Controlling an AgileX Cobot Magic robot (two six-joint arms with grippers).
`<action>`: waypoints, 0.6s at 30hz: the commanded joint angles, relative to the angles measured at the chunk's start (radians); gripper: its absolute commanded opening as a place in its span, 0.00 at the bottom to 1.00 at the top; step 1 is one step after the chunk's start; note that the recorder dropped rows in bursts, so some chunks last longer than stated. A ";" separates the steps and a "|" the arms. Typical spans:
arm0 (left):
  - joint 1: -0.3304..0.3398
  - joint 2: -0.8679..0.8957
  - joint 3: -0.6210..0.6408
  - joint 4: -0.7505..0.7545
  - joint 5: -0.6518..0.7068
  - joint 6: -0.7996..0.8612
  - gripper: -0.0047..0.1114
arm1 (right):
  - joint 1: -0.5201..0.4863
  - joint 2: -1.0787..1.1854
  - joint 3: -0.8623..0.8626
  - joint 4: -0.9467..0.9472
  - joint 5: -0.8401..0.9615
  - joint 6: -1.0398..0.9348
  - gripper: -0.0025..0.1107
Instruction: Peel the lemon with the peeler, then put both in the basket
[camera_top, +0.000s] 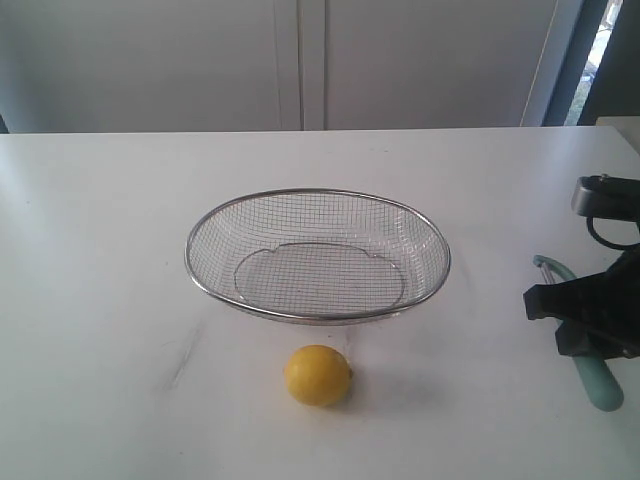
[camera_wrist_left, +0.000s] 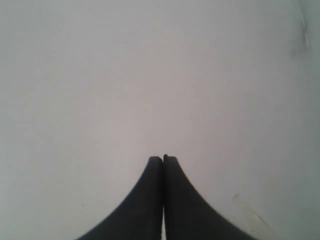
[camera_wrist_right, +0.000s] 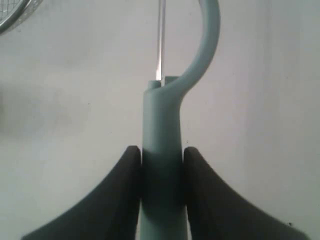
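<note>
A bright yellow lemon (camera_top: 317, 375) lies on the white table just in front of the wire-mesh basket (camera_top: 205, 225), which holds nothing. At the table's right edge my right gripper (camera_top: 583, 322) is shut on the pale teal handle of the peeler (camera_top: 603, 385). In the right wrist view both fingers press the peeler (camera_wrist_right: 161, 135) handle at my right gripper (camera_wrist_right: 161, 152), and the looped blade head points away from it. My left gripper (camera_wrist_left: 163, 159) is shut on nothing over bare table; it does not show in the exterior view.
The white table (camera_top: 100, 300) runs back to a pale wall. A faint dark scuff (camera_top: 183, 362) marks the surface left of the lemon. A corner of the basket rim (camera_wrist_right: 11, 15) shows in the right wrist view.
</note>
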 joint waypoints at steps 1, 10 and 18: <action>-0.001 0.093 -0.064 -0.040 0.110 0.117 0.04 | -0.001 -0.007 0.004 0.003 -0.009 -0.012 0.02; -0.004 0.309 -0.130 -0.264 0.142 0.298 0.04 | -0.001 -0.007 0.004 0.002 -0.006 -0.012 0.02; -0.154 0.446 -0.194 -0.263 0.135 0.299 0.04 | -0.001 -0.007 0.004 0.005 -0.006 -0.012 0.02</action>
